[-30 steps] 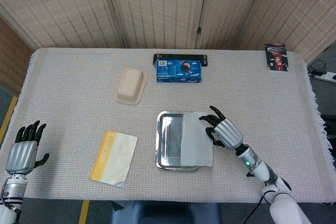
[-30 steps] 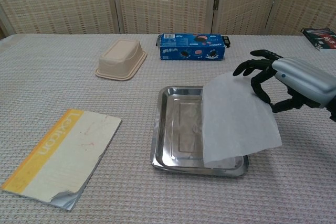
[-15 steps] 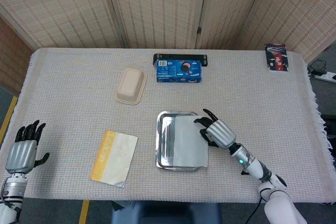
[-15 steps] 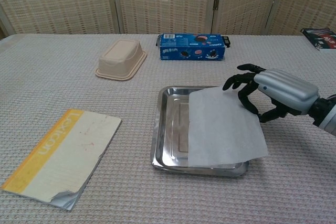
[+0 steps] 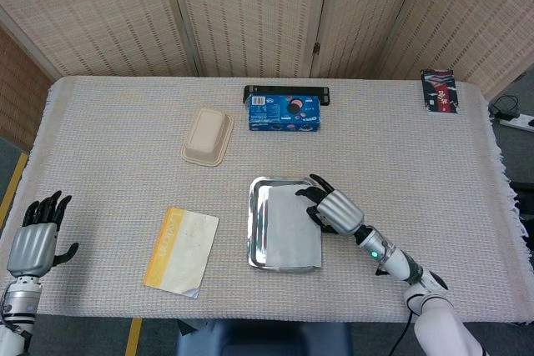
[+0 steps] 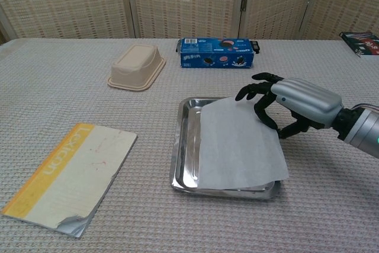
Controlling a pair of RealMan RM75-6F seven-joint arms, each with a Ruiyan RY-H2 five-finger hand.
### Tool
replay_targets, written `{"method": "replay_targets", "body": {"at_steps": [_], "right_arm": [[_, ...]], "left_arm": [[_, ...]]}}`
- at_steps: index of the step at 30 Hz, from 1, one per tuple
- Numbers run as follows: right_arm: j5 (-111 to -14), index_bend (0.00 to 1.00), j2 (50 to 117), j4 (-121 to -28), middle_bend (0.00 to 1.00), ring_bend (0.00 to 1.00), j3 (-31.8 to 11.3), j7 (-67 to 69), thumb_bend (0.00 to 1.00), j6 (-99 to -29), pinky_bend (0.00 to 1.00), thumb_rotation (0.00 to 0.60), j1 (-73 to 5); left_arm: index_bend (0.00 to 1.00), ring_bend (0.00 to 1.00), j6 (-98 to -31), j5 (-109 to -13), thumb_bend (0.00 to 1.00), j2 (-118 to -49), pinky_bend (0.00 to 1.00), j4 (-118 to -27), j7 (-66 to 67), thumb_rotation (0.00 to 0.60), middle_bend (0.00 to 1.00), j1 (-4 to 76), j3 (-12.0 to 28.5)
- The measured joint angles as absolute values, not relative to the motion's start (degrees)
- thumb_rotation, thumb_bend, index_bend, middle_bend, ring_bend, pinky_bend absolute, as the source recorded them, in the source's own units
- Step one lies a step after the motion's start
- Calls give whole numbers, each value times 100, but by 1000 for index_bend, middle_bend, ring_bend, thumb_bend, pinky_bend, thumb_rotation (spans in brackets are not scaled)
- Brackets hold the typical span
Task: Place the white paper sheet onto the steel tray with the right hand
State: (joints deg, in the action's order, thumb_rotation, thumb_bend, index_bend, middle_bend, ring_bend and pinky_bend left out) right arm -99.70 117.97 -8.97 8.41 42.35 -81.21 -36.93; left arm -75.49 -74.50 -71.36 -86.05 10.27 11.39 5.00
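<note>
The right robot hand (image 6: 283,106) is pinching the right edge of the white paper sheet (image 6: 238,143), which is lying slightly raised over the steel tray (image 6: 185,146) on the bench (image 6: 148,205). The left robot hand (image 5: 35,235) is hanging spread, holding nothing. The sheet looks feather-light, limp and prone to sliding, so an edge pinch suits it best.

Silver-shelled right hand (image 6: 294,103), black fingers (image 6: 251,90), white forearm
</note>
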Motion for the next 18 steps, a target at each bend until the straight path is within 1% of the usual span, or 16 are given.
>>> {"method": "replay_targets", "body": {"at_steps": [2,7,14,18], "right_arm": [[-9947,637,11811,-902,226,230,813,4167,633,-8125,0,600,-3715],[-9925,601,11815,-932,196,158,793,3991,633,-8093,0,600,-3735],[-9837,563,11866,-1022,162,114,718,3623,634,-7897,0,600,-3744],[-9815,504,11871,-1091,130,44,703,3524,634,-7772,0,600,-3765]], "left_arm": [[0,0,-7564,-7502,338,-7094,0,-8653,948,600,0,1126,483],[0,0,-7551,-7489,339,-7006,0,-8702,811,600,0,1107,485],[0,0,-7590,-7561,339,-6971,0,-8767,751,600,0,1093,468],[0,0,-7583,-7563,339,-6950,0,-8784,707,600,0,1096,475]]}}
